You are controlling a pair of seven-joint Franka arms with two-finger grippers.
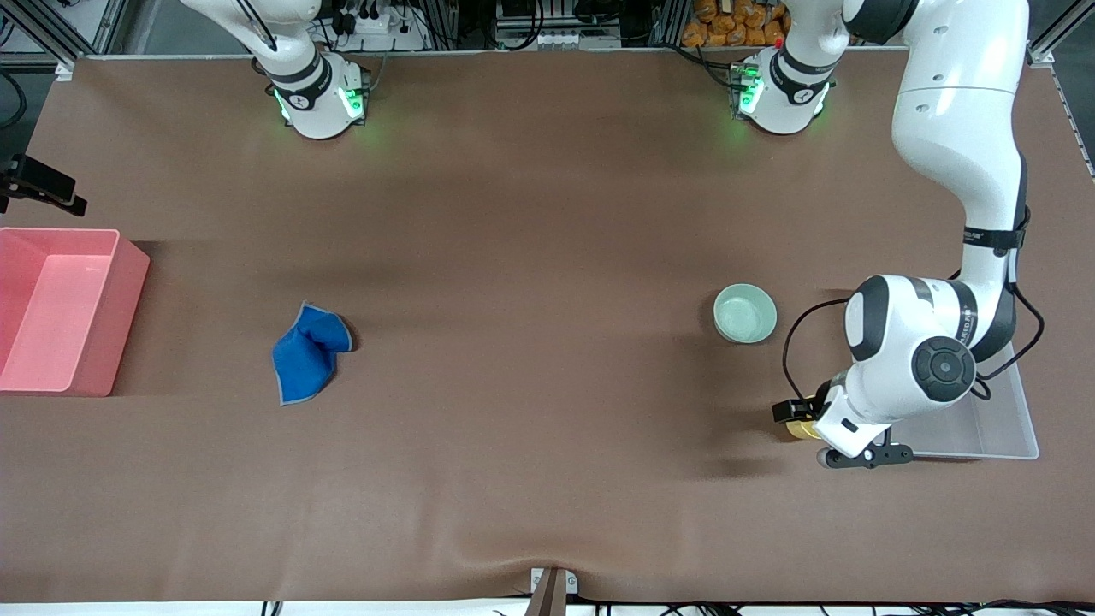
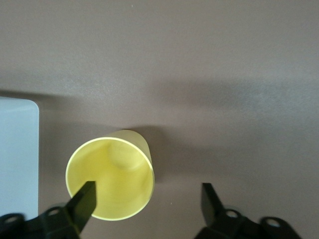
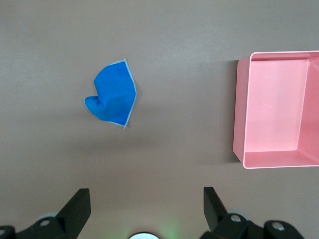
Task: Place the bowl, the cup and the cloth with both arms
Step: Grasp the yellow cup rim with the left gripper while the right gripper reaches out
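The yellow cup (image 1: 798, 429) (image 2: 112, 174) stands upright near the left arm's end of the table, nearer to the front camera than the mint-green bowl (image 1: 745, 313). My left gripper (image 1: 808, 425) (image 2: 148, 194) is low over the cup and open. One finger (image 2: 85, 196) is above the cup's opening, the other stands outside over bare table, so the cup's wall lies below the gap between them. The blue cloth (image 1: 308, 351) (image 3: 113, 97) lies crumpled toward the right arm's end. My right gripper (image 3: 144, 199) hangs open and high over the table, holding nothing.
A pink bin (image 1: 128, 316) (image 3: 239, 114) sits at the right arm's end of the table. A clear plastic bin (image 1: 984, 432) (image 2: 17, 159) lies right beside the cup, partly under the left arm. Brown mat covers the table.
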